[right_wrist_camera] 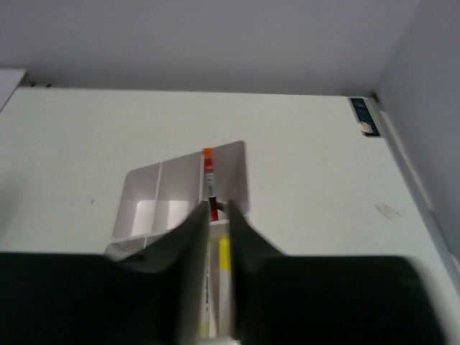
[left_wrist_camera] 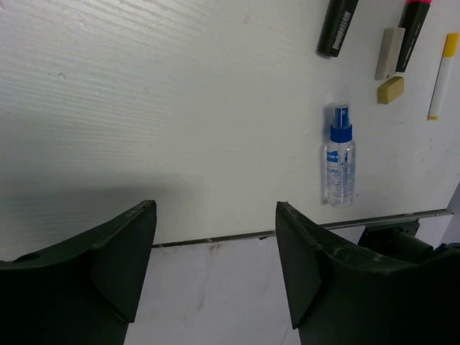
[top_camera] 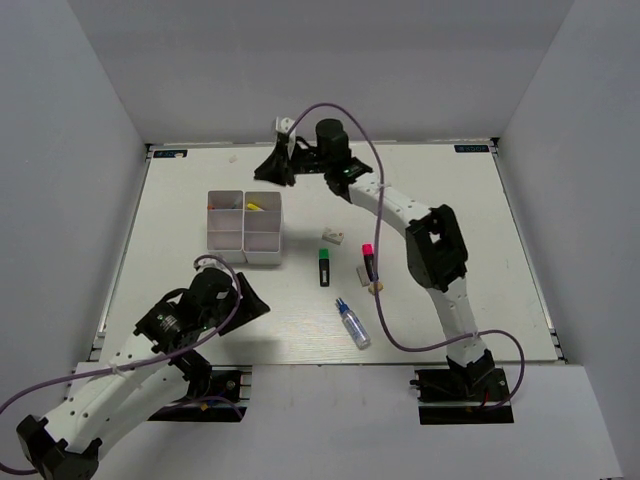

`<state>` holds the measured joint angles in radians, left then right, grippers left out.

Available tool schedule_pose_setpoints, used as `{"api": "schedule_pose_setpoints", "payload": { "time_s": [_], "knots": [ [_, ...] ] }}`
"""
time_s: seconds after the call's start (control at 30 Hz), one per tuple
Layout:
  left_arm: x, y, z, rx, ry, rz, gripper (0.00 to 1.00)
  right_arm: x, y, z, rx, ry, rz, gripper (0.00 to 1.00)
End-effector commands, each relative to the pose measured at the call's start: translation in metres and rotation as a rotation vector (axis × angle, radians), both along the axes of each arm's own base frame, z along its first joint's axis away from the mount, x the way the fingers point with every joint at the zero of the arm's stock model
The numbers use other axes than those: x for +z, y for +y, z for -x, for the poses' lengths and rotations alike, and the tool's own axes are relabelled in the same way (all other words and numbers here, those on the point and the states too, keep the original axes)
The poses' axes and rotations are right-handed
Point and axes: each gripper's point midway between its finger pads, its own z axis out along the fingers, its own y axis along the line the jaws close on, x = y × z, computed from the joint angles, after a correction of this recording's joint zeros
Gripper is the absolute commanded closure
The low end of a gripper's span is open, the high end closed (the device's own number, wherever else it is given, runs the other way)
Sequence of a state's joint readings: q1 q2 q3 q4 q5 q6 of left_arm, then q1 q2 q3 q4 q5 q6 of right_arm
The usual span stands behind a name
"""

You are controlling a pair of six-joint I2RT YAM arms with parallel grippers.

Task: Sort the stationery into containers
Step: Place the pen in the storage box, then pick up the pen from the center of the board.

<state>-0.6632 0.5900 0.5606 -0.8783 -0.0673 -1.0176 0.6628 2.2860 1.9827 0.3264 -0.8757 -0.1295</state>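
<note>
The stationery is mostly spread over the white table (top_camera: 450, 200) to the right of the white translucent plastic organizer box (top_camera: 245, 227). Lying there are a green-capped black highlighter (top_camera: 324, 267), a pink-capped black highlighter (top_camera: 369, 262), a clear spray bottle with a blue nozzle (left_wrist_camera: 339, 165), a small white eraser (top_camera: 333, 236) and a tan eraser (left_wrist_camera: 390, 90). A white pen with a yellow tip (left_wrist_camera: 442, 75) is seen at the edge of the left wrist view.

A thin pen with an orange cap (right_wrist_camera: 209, 176) lies in the box, beyond the fingertips of the right gripper (right_wrist_camera: 218, 206). The jaws are set narrowly apart, and the pen is not gripped. The left gripper (left_wrist_camera: 215, 208) is held wide open over the near table edge, with nothing between its fingers.
</note>
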Motion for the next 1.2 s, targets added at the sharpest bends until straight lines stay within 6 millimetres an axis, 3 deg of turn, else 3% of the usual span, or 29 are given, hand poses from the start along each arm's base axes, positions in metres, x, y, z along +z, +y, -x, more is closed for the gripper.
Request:
{"api": "schedule_pose_setpoints", "payload": {
  "time_s": [0.0, 0.03, 0.07, 0.1, 0.13, 0.17, 0.2, 0.23, 0.27, 0.3, 0.33, 0.37, 0.4, 0.43, 0.47, 0.5, 0.53, 0.6, 0.77, 1.17],
  "knots": [
    [0.022, -0.009, -0.017, -0.005, -0.090, 0.033, 0.24, 0.131, -0.068, -0.020, -0.259, -0.109, -0.090, 0.87],
    [0.019, -0.010, -0.020, -0.021, -0.105, 0.024, 0.30, 0.103, -0.081, -0.023, -0.311, -0.007, 0.025, 1.00],
    [0.022, -0.012, -0.022, -0.021, -0.117, 0.033, 0.49, 0.110, -0.101, -0.025, -0.368, 0.004, 0.053, 1.00],
    [0.018, -0.013, -0.023, -0.030, -0.116, 0.023, 0.60, 0.082, -0.129, -0.028, -0.474, 0.096, 0.189, 1.00],
    [0.020, -0.014, -0.025, -0.038, -0.133, 0.025, 0.70, 0.076, -0.149, -0.028, -0.513, 0.099, 0.240, 1.00],
    [0.018, -0.018, -0.028, -0.051, -0.140, 0.030, 0.83, 0.055, -0.165, -0.029, -0.567, 0.131, 0.314, 1.00],
    [0.019, -0.020, -0.031, -0.057, -0.151, 0.030, 0.86, 0.029, -0.202, -0.023, -0.629, 0.209, 0.439, 1.00],
    [0.019, -0.024, -0.035, -0.081, -0.164, 0.029, 0.86, 0.015, -0.224, -0.015, -0.672, 0.225, 0.503, 1.00],
    [0.020, -0.028, -0.035, -0.100, -0.167, 0.033, 0.86, -0.022, -0.243, 0.002, -0.666, 0.296, 0.610, 1.00],
    [0.019, -0.033, -0.036, -0.125, -0.166, 0.039, 0.86, -0.012, -0.275, 0.010, -0.726, 0.296, 0.622, 1.00],
    [0.022, -0.037, -0.039, -0.147, -0.187, 0.042, 0.84, -0.064, -0.298, 0.031, -0.734, 0.372, 0.741, 0.88],
    [0.020, -0.039, -0.040, -0.160, -0.185, 0.040, 0.79, -0.074, -0.311, 0.040, -0.749, 0.383, 0.773, 0.79],
    [0.018, -0.043, -0.042, -0.178, -0.172, 0.036, 0.63, -0.073, -0.336, 0.041, -0.823, 0.354, 0.803, 0.67],
    [0.016, -0.045, -0.043, -0.178, -0.165, 0.032, 0.54, -0.091, -0.353, 0.057, -0.836, 0.375, 0.850, 0.57],
    [0.019, -0.048, -0.045, -0.193, -0.173, 0.037, 0.48, -0.113, -0.369, 0.071, -0.850, 0.416, 0.904, 0.49],
    [0.013, -0.051, -0.045, -0.212, -0.157, 0.028, 0.41, -0.113, -0.378, 0.074, -0.878, 0.408, 0.914, 0.44],
    [0.015, -0.052, -0.047, -0.213, -0.156, 0.027, 0.40, -0.128, -0.392, 0.085, -0.900, 0.436, 0.960, 0.41],
    [0.014, -0.058, -0.047, -0.239, -0.156, 0.039, 0.39, -0.147, -0.404, 0.098, -0.910, 0.480, 1.014, 0.39],
    [0.018, -0.062, -0.051, -0.260, -0.166, 0.036, 0.39, -0.179, -0.426, 0.104, -0.941, 0.577, 1.118, 0.36],
    [0.022, -0.051, -0.040, -0.211, -0.181, 0.071, 0.39, -0.212, -0.415, 0.083, -0.929, 0.655, 1.120, 0.40]
  ]
}}
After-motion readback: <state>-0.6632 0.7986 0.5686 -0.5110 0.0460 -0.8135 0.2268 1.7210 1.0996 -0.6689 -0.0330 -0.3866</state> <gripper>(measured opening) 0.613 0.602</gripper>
